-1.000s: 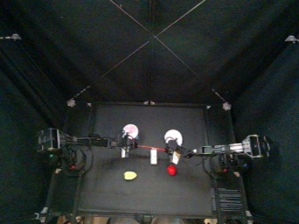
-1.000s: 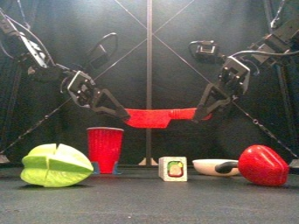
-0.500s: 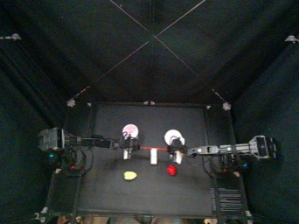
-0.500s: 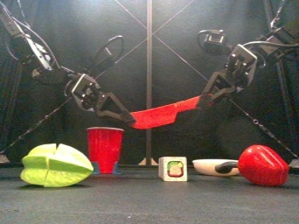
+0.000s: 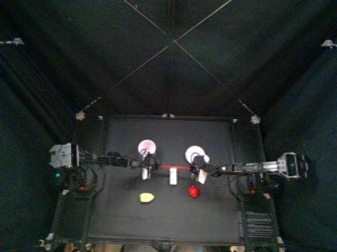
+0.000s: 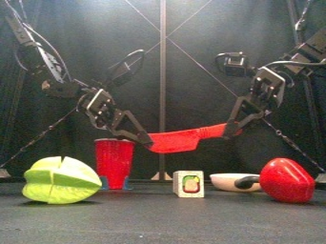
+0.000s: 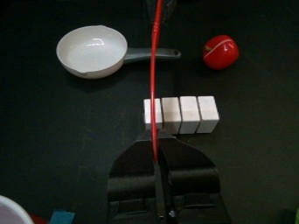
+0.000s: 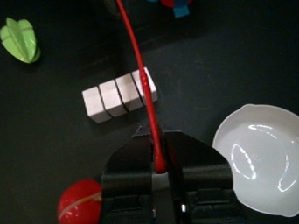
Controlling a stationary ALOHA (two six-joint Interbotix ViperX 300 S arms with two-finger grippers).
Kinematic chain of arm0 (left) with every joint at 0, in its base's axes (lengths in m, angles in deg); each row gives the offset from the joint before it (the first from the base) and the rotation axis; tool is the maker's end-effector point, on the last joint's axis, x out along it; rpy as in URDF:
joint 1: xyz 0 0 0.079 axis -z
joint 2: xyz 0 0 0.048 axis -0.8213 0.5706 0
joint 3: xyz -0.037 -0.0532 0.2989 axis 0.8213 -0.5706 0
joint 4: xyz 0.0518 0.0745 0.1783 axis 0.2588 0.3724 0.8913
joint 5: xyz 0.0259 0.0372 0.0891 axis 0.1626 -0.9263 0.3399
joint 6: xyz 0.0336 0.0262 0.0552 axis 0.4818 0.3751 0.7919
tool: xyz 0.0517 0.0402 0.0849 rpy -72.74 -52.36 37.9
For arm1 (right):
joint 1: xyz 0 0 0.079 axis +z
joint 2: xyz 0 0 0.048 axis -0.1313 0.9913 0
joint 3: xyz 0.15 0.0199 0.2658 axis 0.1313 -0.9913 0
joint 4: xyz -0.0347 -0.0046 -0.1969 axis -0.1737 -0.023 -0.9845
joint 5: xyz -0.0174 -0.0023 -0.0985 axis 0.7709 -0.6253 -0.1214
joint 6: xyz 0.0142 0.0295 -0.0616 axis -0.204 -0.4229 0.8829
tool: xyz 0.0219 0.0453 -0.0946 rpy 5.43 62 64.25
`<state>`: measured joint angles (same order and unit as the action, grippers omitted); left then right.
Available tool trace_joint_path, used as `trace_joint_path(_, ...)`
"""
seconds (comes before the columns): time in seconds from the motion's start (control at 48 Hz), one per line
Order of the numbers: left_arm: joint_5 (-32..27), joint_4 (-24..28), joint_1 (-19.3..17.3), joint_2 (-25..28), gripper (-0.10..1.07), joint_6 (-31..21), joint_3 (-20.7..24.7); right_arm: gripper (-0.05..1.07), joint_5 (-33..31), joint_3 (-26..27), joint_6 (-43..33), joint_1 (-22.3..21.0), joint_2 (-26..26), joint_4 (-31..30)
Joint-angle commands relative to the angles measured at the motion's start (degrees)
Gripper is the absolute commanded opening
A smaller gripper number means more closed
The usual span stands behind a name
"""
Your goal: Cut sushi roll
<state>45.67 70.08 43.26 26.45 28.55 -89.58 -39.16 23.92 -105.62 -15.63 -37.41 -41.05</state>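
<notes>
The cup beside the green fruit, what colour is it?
Red. The cup shows best in the front view.

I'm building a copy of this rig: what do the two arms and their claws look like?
Both arms are black jointed links with loose black cables looping beside them. The left claw and right claw are matte black, each with two flat angular jaws on a blocky wrist; no markings show.

my red knife (image 6: pixel 189 141): thin, smooth plastic. sushi roll (image 7: pixel 181 115): matt white blocks, plastic-looking. red pepper (image 6: pixel 287 180) glossy. white pan (image 7: pixel 93 50) smooth, faint sheen. red cup (image 6: pixel 114 162) ribbed plastic. table (image 6: pixel 152 219) matt black.
</notes>
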Motion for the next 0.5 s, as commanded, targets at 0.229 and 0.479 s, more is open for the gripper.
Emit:
trace_joint_path(0.229,1.2,-0.2,2.2,2.1,0.21,-0.1,3.6,0.28,-0.3,0.4,-0.4,-1.4,2.8,2.1)
trace_joint_path(0.479,1.2,-0.4,3.1,2.8,0.21,-0.2,3.8,0.28,-0.3,0.3,-0.5,-1.3,3.6,2.5)
